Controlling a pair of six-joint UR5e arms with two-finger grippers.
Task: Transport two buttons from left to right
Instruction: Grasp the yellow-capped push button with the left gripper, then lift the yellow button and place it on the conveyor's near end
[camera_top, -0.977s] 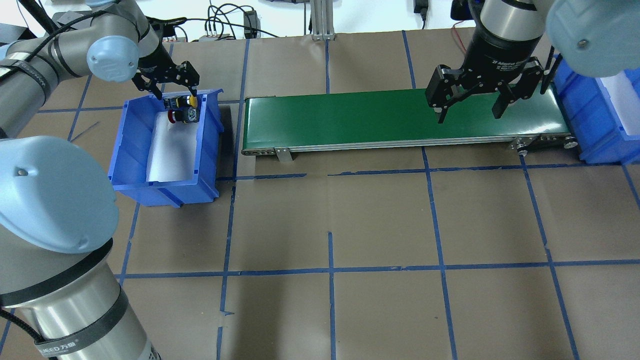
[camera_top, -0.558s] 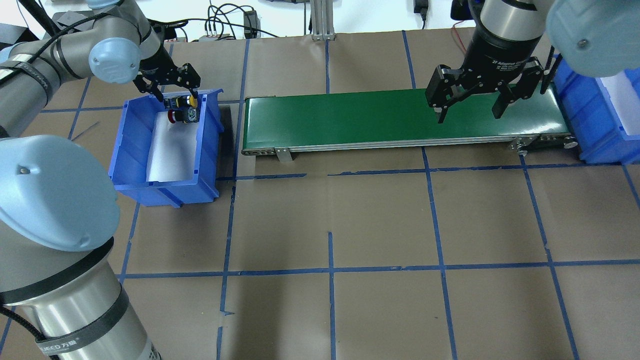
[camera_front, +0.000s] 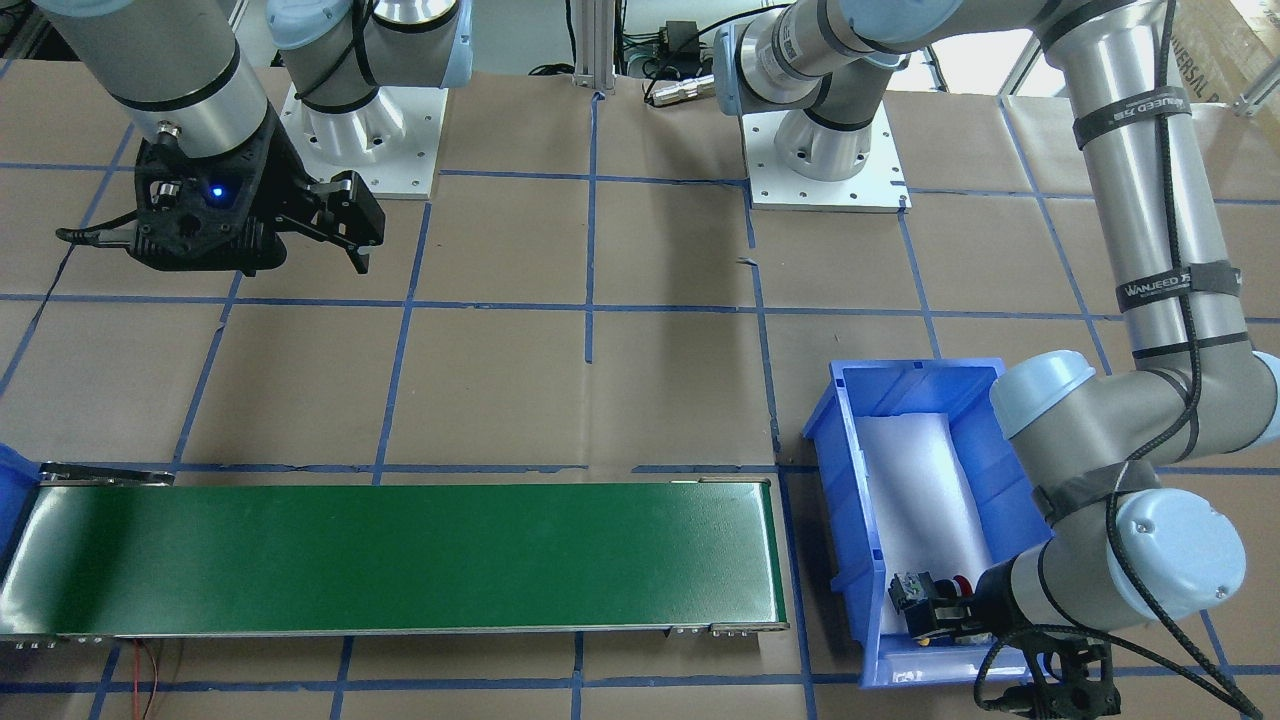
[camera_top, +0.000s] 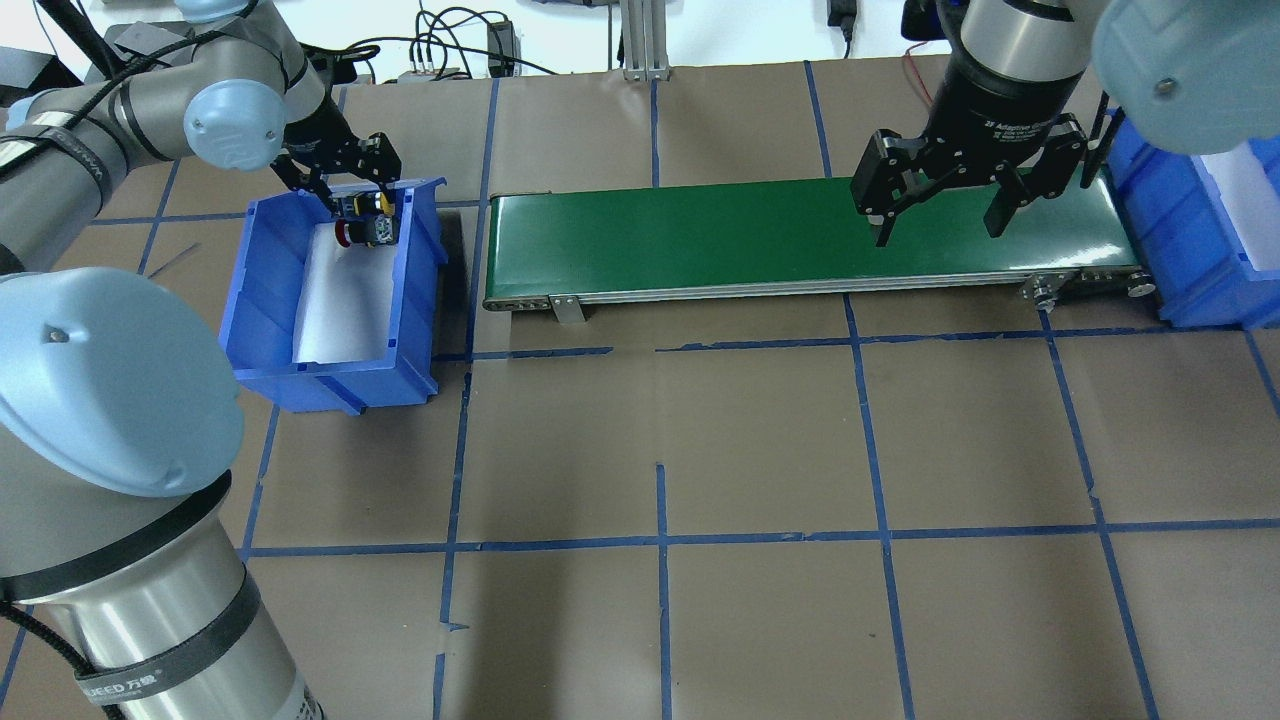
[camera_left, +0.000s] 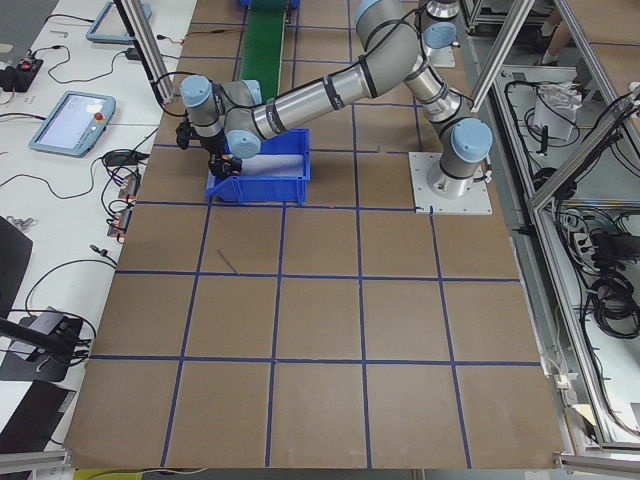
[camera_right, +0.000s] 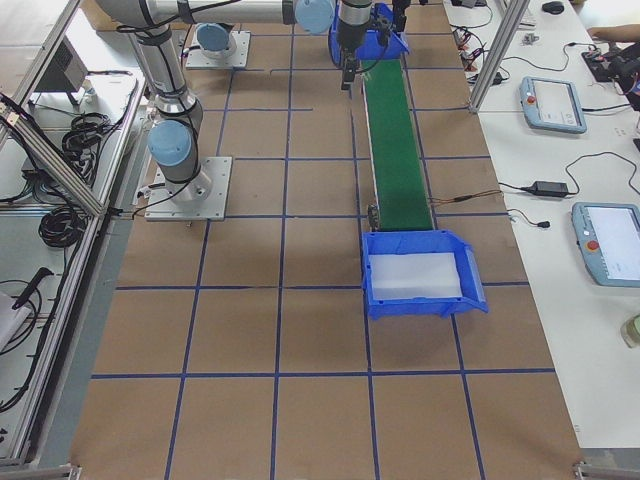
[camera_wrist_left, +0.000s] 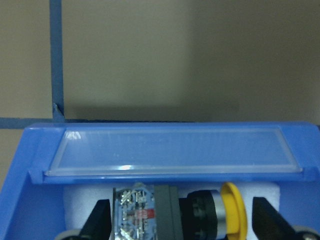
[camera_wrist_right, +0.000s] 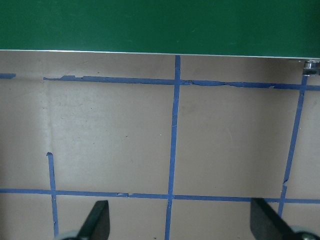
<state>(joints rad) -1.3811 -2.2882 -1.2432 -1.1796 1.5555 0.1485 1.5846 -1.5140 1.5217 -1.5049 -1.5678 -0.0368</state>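
Both buttons lie at the far end of the left blue bin. The yellow-capped button lies on its side between the fingers of my left gripper, which is open and lowered into the bin. In the left wrist view the yellow-capped button sits between both fingers with gaps on either side. The red-capped button lies just beside it, outside the fingers. My right gripper hangs open and empty above the table in front of the right part of the green conveyor belt.
The belt runs between the left bin and a second blue bin at the right end, lined in white. Cables and a metal post stand behind the belt. Brown paper with blue tape lines covers the table.
My left arm has shifted a little and its gripper has settled lower around the yellow-capped button. The right arm has not moved.
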